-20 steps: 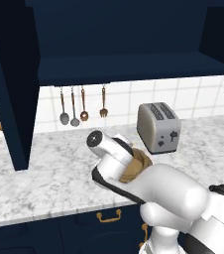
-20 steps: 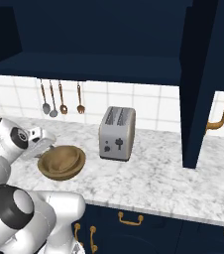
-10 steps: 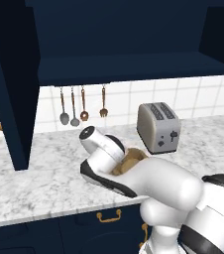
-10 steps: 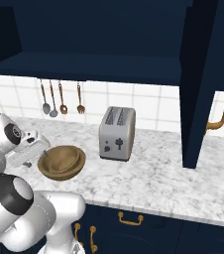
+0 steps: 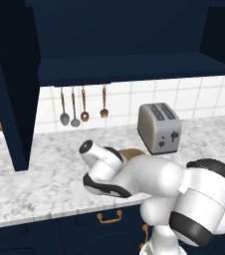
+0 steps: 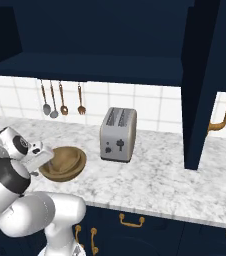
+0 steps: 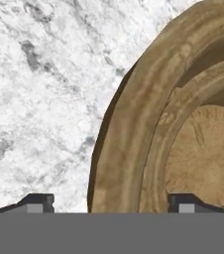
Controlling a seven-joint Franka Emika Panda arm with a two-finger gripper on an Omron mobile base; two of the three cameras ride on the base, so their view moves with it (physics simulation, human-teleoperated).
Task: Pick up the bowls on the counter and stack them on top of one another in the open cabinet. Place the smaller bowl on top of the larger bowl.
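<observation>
A wide brown wooden bowl (image 6: 65, 162) with a thick rim sits on the white marble counter (image 6: 155, 180), left of the toaster. It looks like the larger bowl. My gripper (image 6: 46, 159) is down at its left rim. In the hand view the gripper (image 7: 111, 202) is open, and the bowl's rim (image 7: 121, 144) runs between the two dark fingertips (image 7: 35, 202). The left base view has my arm covering most of the bowl (image 5: 132, 153). The open cabinet's navy shelf (image 6: 90, 67) hangs above the counter. The smaller bowl is inside the larger one.
A silver toaster (image 6: 117, 134) stands just right of the bowl. Metal and wooden utensils (image 6: 60, 97) hang on the tiled wall behind. The tall navy door panel (image 6: 201, 85) reaches down at the right, with a gold door handle beyond it.
My arm has swung lower and further left, bringing the hand down at the bowl's left rim. The bowl has stayed where it was.
</observation>
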